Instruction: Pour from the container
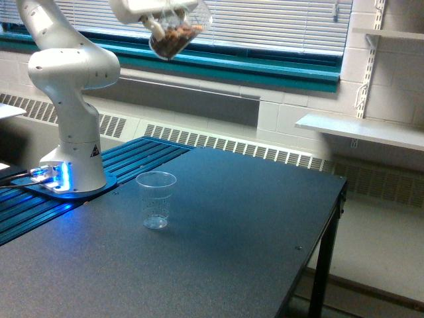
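The container (177, 34), a small clear cup with brown contents, hangs tilted near the top of the exterior view, well above the table. My gripper (154, 14) is shut on it; only the white underside of the hand shows at the frame's top edge. A tapered clear plastic cup (156, 199) with faint markings stands upright and looks empty on the dark table (252, 232), far below the container and slightly to the exterior view's left of it.
The arm's white base (74, 152) with a blue light stands on blue slats at the exterior view's left. The table's right edge (324, 225) drops to the floor. Window blinds, a radiator and wall shelves lie behind.
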`<state>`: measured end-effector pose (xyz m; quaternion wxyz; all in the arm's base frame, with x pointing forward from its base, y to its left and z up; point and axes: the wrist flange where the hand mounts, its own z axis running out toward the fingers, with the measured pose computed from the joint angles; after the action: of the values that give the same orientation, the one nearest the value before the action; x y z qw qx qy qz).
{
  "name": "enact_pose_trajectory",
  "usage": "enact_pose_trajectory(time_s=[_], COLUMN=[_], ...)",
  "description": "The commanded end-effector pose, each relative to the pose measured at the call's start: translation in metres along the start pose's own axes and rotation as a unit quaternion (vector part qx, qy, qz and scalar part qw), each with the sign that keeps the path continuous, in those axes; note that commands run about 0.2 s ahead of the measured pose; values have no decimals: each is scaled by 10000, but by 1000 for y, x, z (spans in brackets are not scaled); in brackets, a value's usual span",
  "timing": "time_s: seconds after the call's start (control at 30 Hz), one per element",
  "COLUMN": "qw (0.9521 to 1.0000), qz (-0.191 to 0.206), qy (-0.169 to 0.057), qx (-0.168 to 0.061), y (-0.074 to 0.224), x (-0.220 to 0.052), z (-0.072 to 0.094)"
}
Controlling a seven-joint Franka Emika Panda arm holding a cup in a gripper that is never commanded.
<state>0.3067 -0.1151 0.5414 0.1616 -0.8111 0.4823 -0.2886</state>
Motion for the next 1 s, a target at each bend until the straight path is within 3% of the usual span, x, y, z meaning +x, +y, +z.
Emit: enact_pose_trajectory(time_s=[0.03,0.8,1.0], qw=[10000,9963,9954], qz=[-3,333,364], qy=[-34,-634,-727], qx=[-12,-474,-504], y=[9,59,62], x=[-3,-27,-31], z=[2,36,42])
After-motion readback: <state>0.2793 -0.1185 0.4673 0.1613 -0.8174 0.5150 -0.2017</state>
